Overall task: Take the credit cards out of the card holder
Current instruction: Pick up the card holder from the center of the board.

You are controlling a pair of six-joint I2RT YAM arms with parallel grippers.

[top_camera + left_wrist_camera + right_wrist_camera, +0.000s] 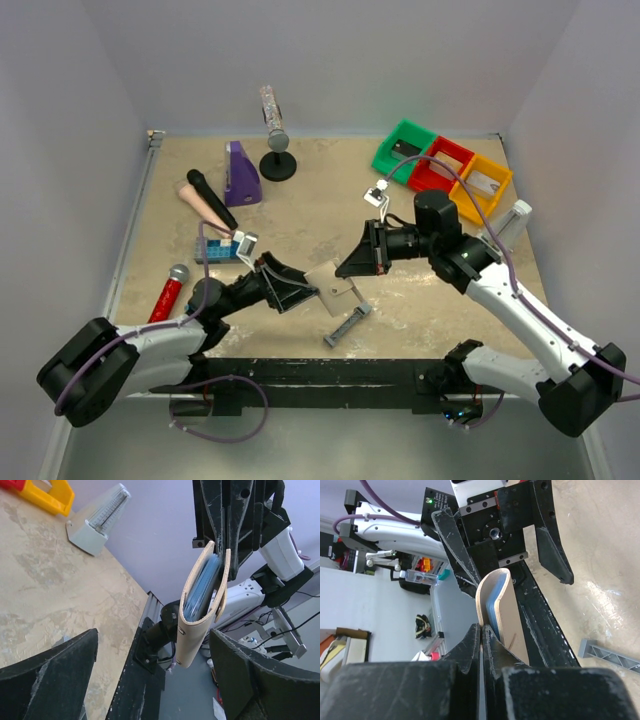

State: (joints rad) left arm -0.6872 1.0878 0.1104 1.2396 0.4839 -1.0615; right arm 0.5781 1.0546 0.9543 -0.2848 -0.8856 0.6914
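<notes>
Credit cards all appear to be still inside the card holder [333, 288], which hangs folded above mid-table, pinched by the closed right gripper [480, 630], while the left gripper [305, 292] faces it from the left, spread wide and empty, nothing pulled out yet.

Arm shells: left arm [150, 345] and right arm [530, 310], white links, black joints.
Cables: purple cable [240, 436], looped below the black base bar [330, 385].
Fingers: left gripper [308, 296] and right gripper [343, 270], black, scuffed.
Wrist board: green LED [429, 501], white print.
</notes>
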